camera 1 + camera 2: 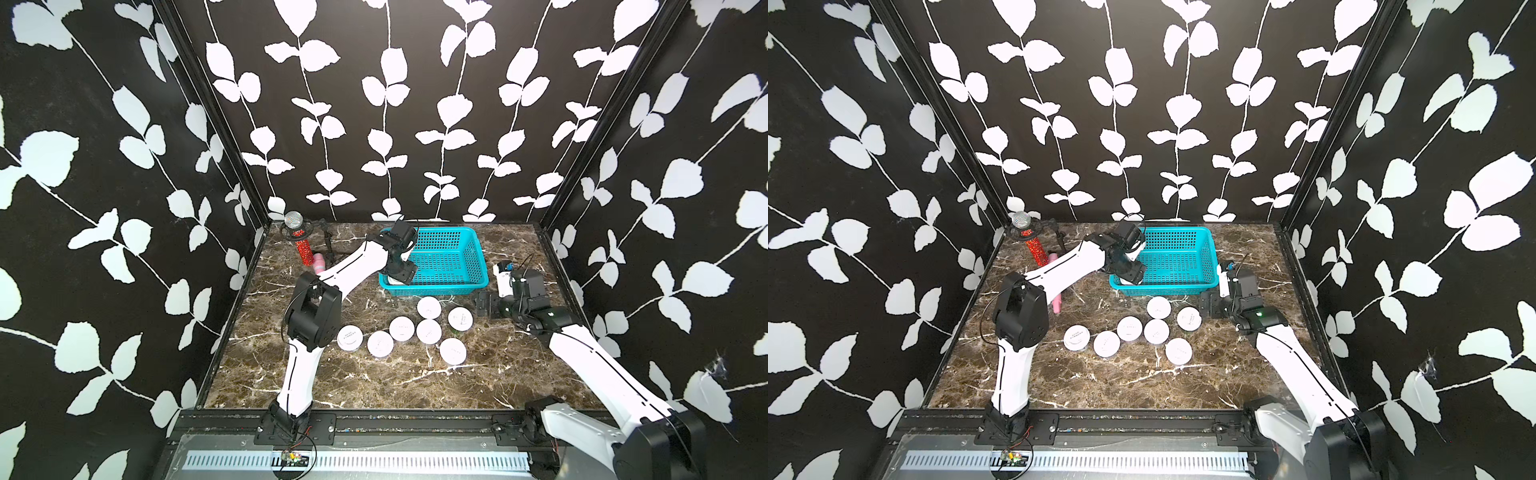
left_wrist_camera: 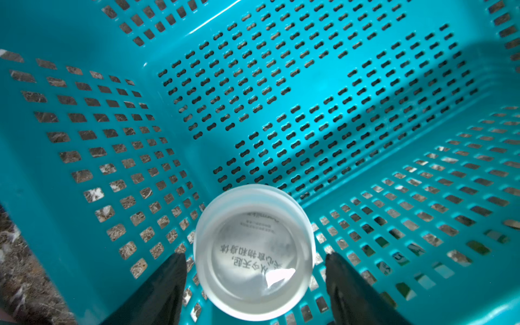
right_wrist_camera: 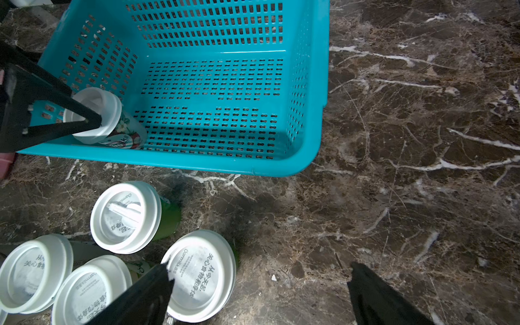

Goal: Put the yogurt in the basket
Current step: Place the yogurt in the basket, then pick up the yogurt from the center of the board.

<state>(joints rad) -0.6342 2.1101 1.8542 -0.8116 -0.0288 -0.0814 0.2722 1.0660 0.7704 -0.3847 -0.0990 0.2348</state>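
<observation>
The turquoise basket (image 1: 478, 249) (image 1: 1212, 249) stands at the back middle of the marble table. One yogurt (image 2: 253, 253) (image 3: 95, 115) sits in its near-left corner, with the white lid facing my left wrist camera. My left gripper (image 1: 401, 272) (image 2: 254, 281) hangs over that cup. It is open, with a small gap between the cup and each black finger (image 2: 168, 287). Several more yogurt cups (image 1: 429, 331) (image 1: 1156, 331) (image 3: 199, 275) stand grouped on the table in front of the basket. My right gripper (image 1: 484, 304) (image 3: 259, 284) is open and empty, low over the table beside the rightmost cup.
A pink slim bottle (image 1: 319, 262) lies at the back left, partly behind my left arm. A red glitter microphone (image 1: 301, 245) stands on its stand beside the bottle. Patterned walls close in the table on three sides. Bare marble (image 3: 422, 168) lies right of the basket.
</observation>
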